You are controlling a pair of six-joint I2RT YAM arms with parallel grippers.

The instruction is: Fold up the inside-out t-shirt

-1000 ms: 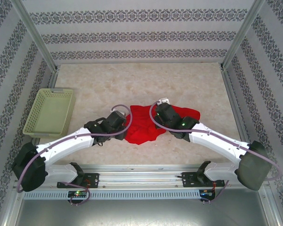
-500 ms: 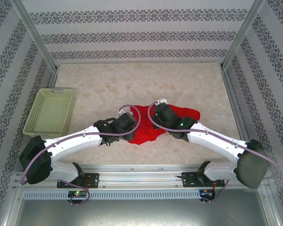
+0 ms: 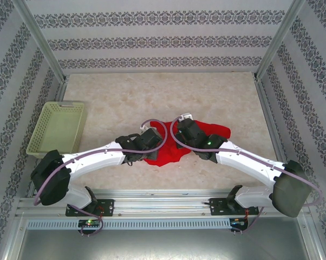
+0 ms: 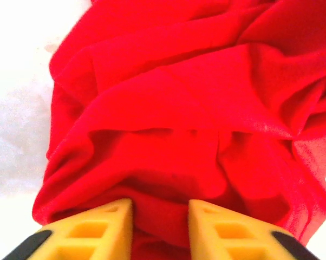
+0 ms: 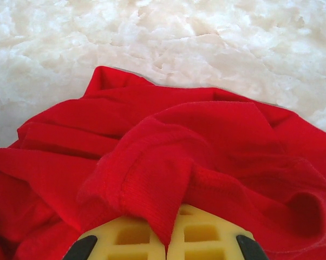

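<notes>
Two grippers at inside-out t-shirt (image 3: 168, 150) | right gripper (image 5: 167, 227): pinched tight on hem | left gripper (image 4: 161, 210): jaws narrow, straddling fold, grip unclear

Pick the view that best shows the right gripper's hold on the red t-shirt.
Right wrist: the right gripper is shut on a ribbed fold of the t-shirt, seen close up. Top external shows it bunched up, the grip too small to judge. Left wrist shows other folds at the left gripper.

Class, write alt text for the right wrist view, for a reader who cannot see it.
The right gripper, shut, pinches a ribbed fold of the crumpled red t-shirt between its yellow fingers. Pale marbled table lies beyond.
</notes>
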